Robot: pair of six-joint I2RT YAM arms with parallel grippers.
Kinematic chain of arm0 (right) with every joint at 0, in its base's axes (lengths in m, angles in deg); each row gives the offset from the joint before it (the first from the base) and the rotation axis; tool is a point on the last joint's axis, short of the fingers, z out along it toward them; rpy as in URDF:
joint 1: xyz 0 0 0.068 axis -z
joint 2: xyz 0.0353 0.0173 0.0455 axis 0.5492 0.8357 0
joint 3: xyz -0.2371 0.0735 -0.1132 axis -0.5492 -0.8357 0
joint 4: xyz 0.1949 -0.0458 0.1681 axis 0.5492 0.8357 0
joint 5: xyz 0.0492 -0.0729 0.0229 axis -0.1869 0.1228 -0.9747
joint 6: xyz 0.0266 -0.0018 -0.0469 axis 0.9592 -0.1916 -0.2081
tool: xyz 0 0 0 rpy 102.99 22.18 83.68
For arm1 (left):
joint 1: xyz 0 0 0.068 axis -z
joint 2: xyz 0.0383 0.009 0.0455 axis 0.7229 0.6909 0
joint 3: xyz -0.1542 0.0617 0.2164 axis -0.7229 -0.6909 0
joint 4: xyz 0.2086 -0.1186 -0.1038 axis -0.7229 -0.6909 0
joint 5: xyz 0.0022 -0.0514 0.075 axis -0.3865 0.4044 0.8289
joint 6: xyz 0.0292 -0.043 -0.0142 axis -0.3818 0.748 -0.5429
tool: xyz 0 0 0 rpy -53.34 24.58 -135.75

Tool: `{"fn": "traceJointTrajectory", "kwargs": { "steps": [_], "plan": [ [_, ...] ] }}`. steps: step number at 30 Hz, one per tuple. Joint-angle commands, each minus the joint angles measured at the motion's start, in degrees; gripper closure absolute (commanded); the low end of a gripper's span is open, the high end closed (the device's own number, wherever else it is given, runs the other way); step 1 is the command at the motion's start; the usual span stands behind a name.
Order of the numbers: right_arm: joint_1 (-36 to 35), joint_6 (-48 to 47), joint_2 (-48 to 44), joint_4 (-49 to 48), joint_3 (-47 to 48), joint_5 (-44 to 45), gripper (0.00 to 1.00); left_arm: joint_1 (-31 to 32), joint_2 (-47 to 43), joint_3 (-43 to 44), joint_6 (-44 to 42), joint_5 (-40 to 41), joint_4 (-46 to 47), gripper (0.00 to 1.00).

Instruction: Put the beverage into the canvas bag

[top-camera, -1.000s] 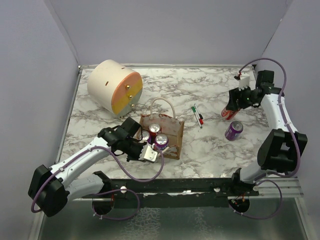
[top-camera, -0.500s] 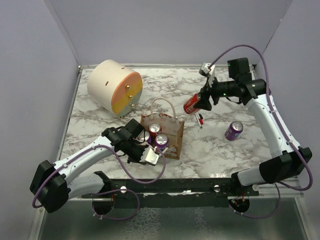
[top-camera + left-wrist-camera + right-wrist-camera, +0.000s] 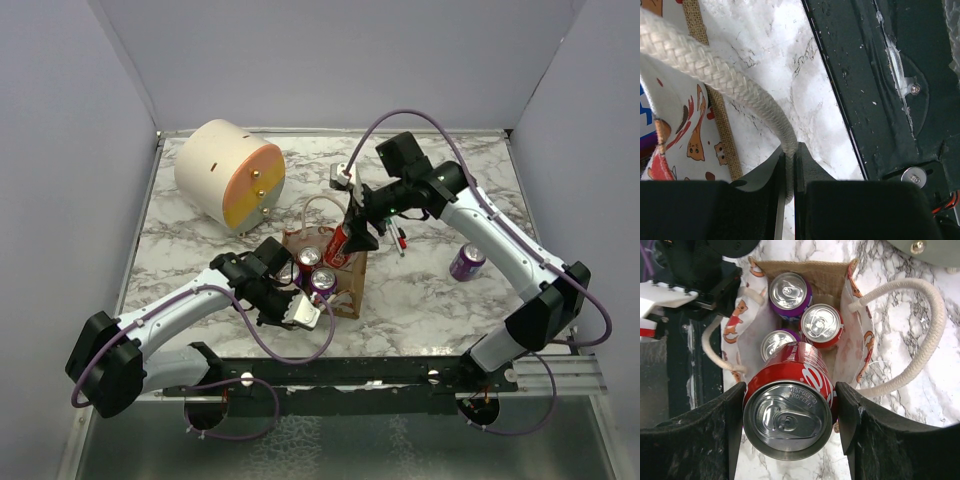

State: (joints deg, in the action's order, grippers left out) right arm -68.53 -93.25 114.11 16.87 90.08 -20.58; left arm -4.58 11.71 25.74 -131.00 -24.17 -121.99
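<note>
Gripping red can (image 3: 790, 405), R fingers (image 3: 705, 440) now over canvas bag (image 3: 347, 283); L fingers (image 3: 757, 172) pinching handle (image 3: 715, 75)

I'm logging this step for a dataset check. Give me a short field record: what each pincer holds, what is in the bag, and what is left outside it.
right pincer: shut on red can, above the canvas bag and its open top
left pincer: shut on the bag's rope handle
in bag: three cans, upright
outside bag: purple can, to its right
</note>
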Motion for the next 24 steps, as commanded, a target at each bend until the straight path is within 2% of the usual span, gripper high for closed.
{"fn": "traceJointTrajectory", "kwargs": {
  "steps": [1,15,24],
  "plan": [
    [-1.69,1.24,1.24,-4.47,0.79,5.67,0.94,0.20,0.46,0.58,-1.40,-0.92,-1.82,0.97],
    [-6.33,0.10,4.29,-4.96,-1.55,17.12,0.95,0.20,-0.75,0.68,-1.69,-1.51,-1.60,0.97],
    [-7.16,-0.28,7.07,-6.32,-3.52,19.02,0.95,0.21,-1.52,0.73,-1.82,-1.88,-1.92,0.97]
  ]
}}
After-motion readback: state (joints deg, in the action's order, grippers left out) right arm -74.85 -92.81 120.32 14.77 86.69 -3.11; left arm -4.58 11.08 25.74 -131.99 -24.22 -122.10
